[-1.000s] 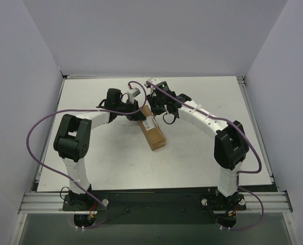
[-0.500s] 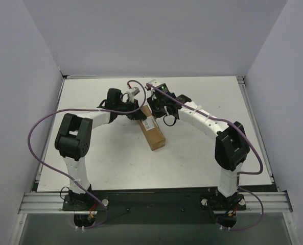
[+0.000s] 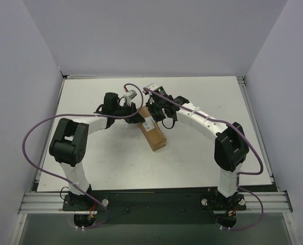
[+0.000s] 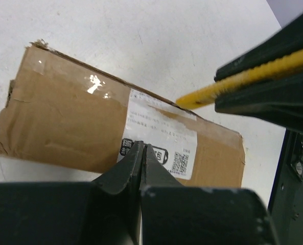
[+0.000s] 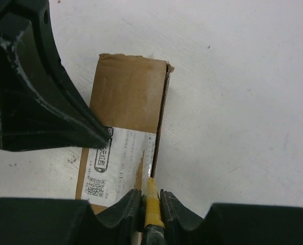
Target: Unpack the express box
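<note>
The express box (image 3: 154, 133), a long brown carton with a white label, lies flat at mid-table. My left gripper (image 3: 139, 116) is shut with nothing between its fingers, and its tips (image 4: 142, 146) rest on the near edge of the label (image 4: 159, 135). My right gripper (image 5: 151, 193) is shut on a yellow-black utility knife (image 5: 152, 206). The knife's tip touches the seam along the box's long edge (image 5: 159, 138), where the label tape shows a torn slit. From the left wrist, the knife (image 4: 263, 69) reaches in from the upper right over the box (image 4: 64, 122).
Grey walls enclose the white table (image 3: 202, 163) at the back and on both sides. A purple cable (image 3: 31, 138) loops wide off the left arm, and another follows the right arm (image 3: 256, 163). Both wrists crowd together over the box's far end.
The left arm's elbow has swung out to the left and lower. The right wrist has edged along the box toward its near end with the knife. The box has barely moved.
</note>
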{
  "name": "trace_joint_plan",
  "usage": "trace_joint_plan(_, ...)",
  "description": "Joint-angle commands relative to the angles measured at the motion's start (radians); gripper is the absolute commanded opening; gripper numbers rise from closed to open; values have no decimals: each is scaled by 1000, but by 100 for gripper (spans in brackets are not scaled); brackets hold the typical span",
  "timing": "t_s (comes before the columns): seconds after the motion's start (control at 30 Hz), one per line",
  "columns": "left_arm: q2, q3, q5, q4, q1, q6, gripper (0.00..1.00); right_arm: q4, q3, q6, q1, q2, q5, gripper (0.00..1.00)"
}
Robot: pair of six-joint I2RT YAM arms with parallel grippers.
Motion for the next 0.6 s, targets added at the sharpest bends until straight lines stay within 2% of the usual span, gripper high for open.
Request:
trace_joint_plan(0.0,-105,-47,37,-12,16,22,0,0,91,-94,6,41,-31,0)
trace_joint_plan(0.13,-165,-70,95,17,16,9,0,15,161,-142,5,97,-146,0)
trace_joint_plan(0.27,-159,-63,103,77,-1,-44,0,20,169,-162,2,113,-185,0)
trace_joint_plan(0.43,-70,-35,39,101,-18,-66,0,15,109,-178,-1,72,-195,0)
trace_joint_plan(0.57,25,15,5,39,-11,-60,0,12,51,-188,-11,33,-199,0)
